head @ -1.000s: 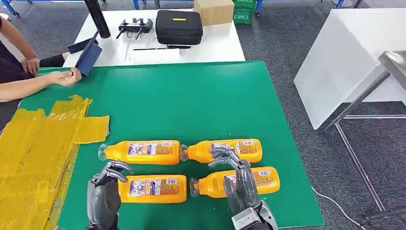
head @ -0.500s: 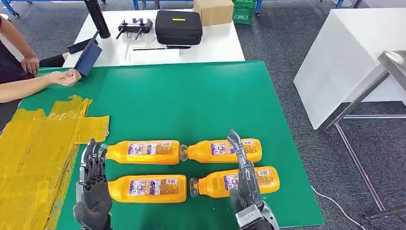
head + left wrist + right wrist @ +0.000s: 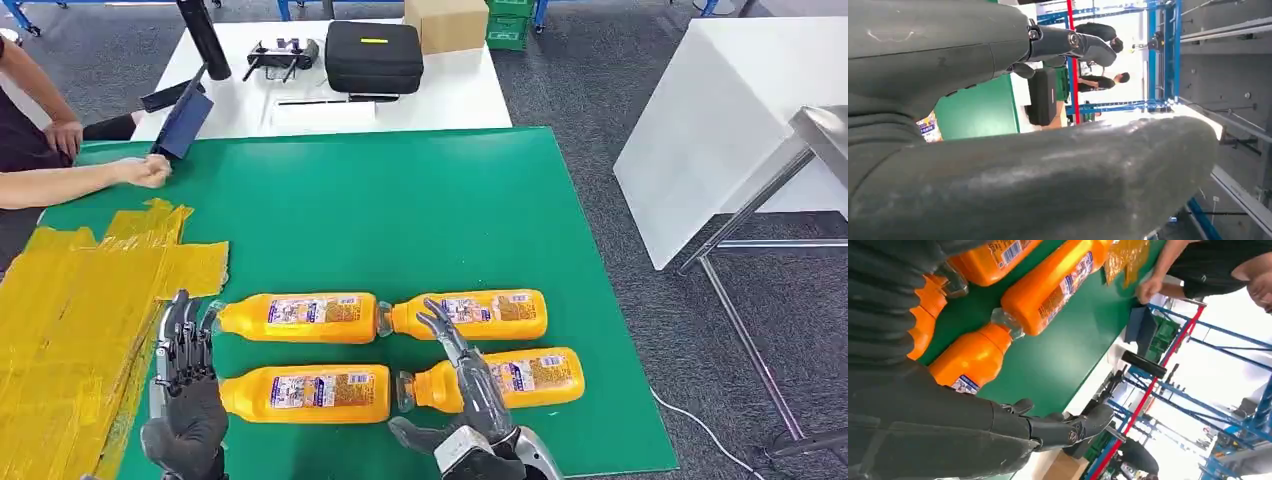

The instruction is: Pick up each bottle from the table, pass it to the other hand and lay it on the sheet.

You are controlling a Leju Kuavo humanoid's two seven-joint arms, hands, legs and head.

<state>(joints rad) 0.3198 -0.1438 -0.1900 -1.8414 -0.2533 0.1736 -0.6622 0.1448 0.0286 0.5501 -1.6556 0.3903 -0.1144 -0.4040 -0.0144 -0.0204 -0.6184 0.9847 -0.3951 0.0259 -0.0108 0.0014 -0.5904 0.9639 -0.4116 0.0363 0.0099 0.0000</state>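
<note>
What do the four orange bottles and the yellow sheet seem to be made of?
Orange bottles: likely clear glossy plastic; see-through necks above orange liquid, printed paper-like labels. Crinkled yellow sheet: probably thin plastic film or tape strips; shiny, wrinkled, ragged edges. Uncertain.

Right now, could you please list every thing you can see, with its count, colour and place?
bottles: four, orange, lying in two rows on the near part of the mat
mat: one, green, covering the table
sheet: one, yellow, crumpled, at the left of the mat
case: one, black, on the white table behind
box: one, brown cardboard, beside the case
person's hands: two, by the far left mat edge
left hand: grey, open, beside the near left bottle
right hand: grey, open, over the near right bottle
</note>
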